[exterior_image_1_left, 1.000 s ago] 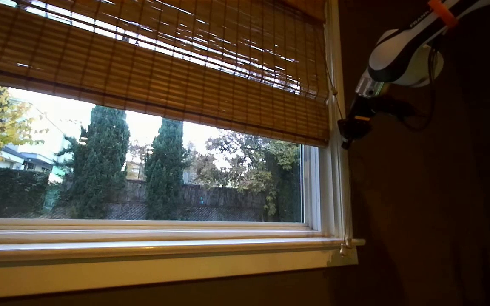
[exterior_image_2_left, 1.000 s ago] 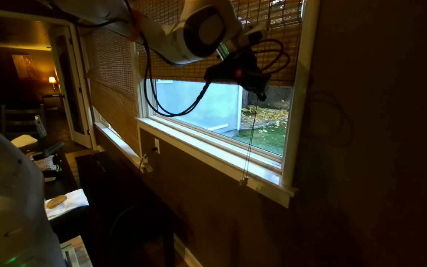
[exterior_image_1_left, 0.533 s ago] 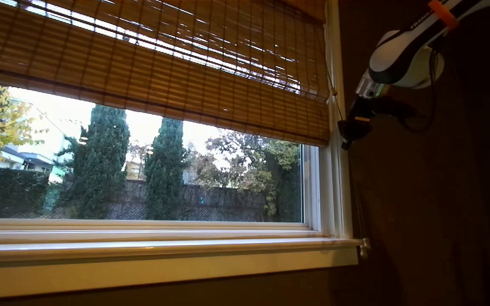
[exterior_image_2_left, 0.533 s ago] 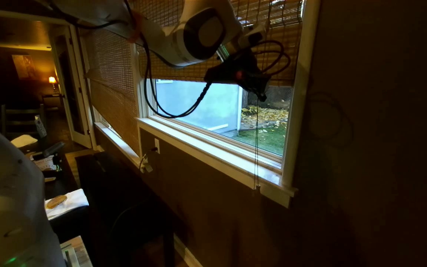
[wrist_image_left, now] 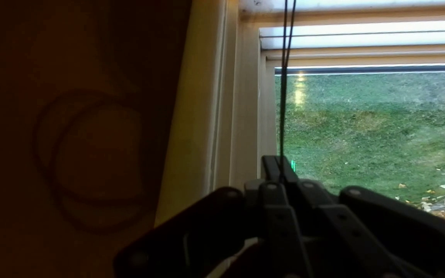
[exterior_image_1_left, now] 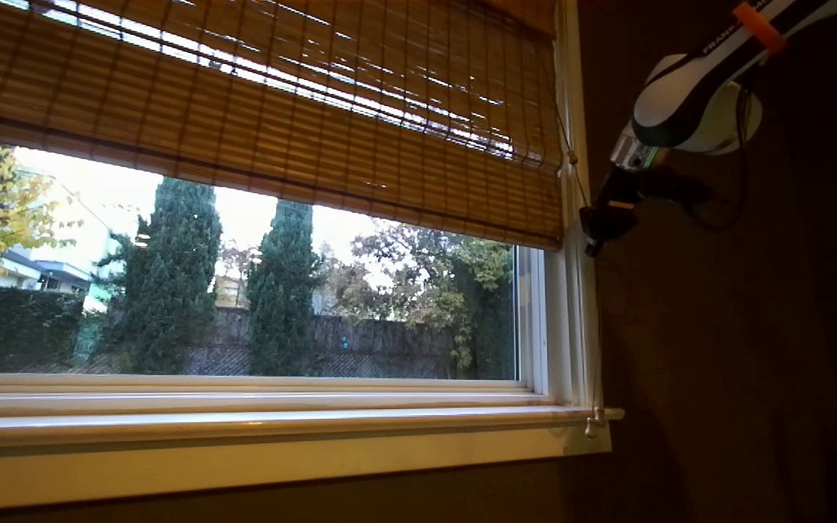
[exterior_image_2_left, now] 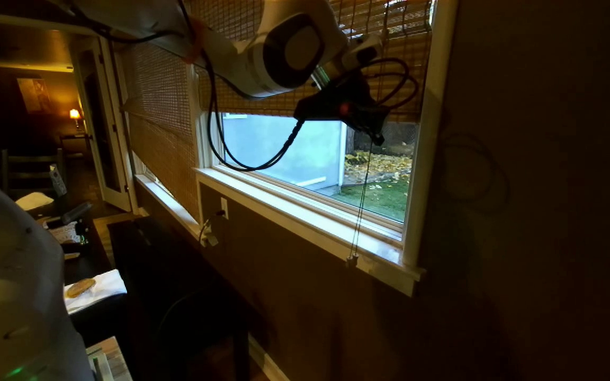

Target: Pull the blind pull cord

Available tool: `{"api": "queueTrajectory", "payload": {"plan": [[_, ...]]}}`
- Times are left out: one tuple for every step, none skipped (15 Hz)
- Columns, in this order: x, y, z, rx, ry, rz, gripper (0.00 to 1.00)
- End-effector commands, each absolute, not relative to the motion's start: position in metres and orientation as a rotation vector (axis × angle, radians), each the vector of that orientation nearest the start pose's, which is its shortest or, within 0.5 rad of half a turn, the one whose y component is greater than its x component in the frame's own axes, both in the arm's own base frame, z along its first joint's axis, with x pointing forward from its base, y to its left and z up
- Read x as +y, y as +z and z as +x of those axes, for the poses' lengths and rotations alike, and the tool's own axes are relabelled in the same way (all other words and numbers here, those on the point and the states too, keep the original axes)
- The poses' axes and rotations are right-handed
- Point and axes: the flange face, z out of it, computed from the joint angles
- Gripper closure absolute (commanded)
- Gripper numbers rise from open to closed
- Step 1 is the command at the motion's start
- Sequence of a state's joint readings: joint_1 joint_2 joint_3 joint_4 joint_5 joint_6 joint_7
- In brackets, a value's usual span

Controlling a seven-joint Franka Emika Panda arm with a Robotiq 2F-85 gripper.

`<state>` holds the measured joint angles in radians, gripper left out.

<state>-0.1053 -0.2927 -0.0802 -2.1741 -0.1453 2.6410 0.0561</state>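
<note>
I'm watching the gripper (wrist_image_left: pixel 280 167) pinching the blind pull cord (wrist_image_left: pixel 283 81), which is running to the wrist view's top edge; the blind (exterior_image_1_left: pixel 302 138) is hanging upper left in an exterior view.

In an exterior view I have the wide, orange-brown, woven bamboo blind (exterior_image_1_left: pixel 280 138) above the long white sill (exterior_image_1_left: pixel 266 423), my black two-fingered gripper (exterior_image_1_left: pixel 592 248) right of the blind's lower corner. The thin, dark, doubled string pull cord (wrist_image_left: pixel 283 96) runs between the fingertips (wrist_image_left: pixel 270 166) and hangs below, before the sill's right end.
</note>
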Motion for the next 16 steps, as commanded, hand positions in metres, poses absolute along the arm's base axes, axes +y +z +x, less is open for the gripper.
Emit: {"api": "queueTrajectory", "payload": {"plan": [[-0.108,0.533,0.495,0.245,-0.978,-3.133,1.0],[-0.108,0.532,0.495,0.245,-0.98,-3.133,1.0],[-0.109,0.532,0.495,0.247,-0.985,-3.134,1.0],[-0.11,0.532,0.494,0.248,-0.99,-3.134,1.0],[-0.11,0.531,0.494,0.246,-0.995,-3.132,1.0],[-0.11,0.531,0.495,0.246,-1.002,-3.134,1.0],[-0.109,0.53,0.495,0.235,-1.002,-3.121,1.0],[-0.107,0.529,0.496,0.222,-1.005,-3.107,1.0],[-0.105,0.528,0.497,0.217,-1.009,-3.104,1.0],[-0.102,0.527,0.497,0.207,-1.013,-3.098,1.0],[-0.1,0.527,0.498,0.202,-1.017,-3.098,1.0],[-0.097,0.526,0.498,0.192,-1.021,-3.094,1.0],[-0.094,0.525,0.498,0.182,-1.024,-3.094,1.0],[-0.09,0.524,0.499,0.173,-1.029,-3.094,1.0],[-0.087,0.523,0.5,0.163,-1.034,-3.09,1.0],[-0.083,0.523,0.5,0.153,-1.038,-3.086,1.0]]}}
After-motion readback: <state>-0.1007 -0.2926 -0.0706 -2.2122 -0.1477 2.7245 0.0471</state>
